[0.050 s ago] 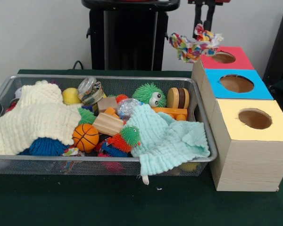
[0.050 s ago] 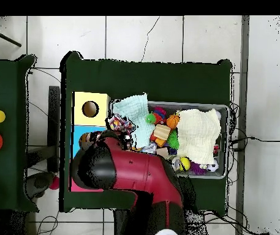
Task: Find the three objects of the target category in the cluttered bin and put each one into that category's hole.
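Note:
A multicoloured rope toy [image 1: 195, 44] hangs in the air beside the red-topped box [image 1: 236, 60], just left of its round hole [image 1: 224, 57]. My gripper [image 1: 203, 26] comes down from the top edge and is shut on the toy's upper end. From overhead the rope toy [image 2: 121, 125] shows over the bin's left end, beside the boxes, with the red arm [image 2: 139, 174] covering the red box. The wire bin [image 1: 212, 153] holds mixed toys and two cloths.
A blue-topped box [image 1: 262, 92] and a yellow-topped box [image 1: 278, 129], each with a hole, stand in a row nearer the camera. In the bin lie a cream cloth [image 1: 35, 117], a mint cloth [image 1: 167, 136], a small basketball [image 1: 85, 137], spiky balls and wooden blocks.

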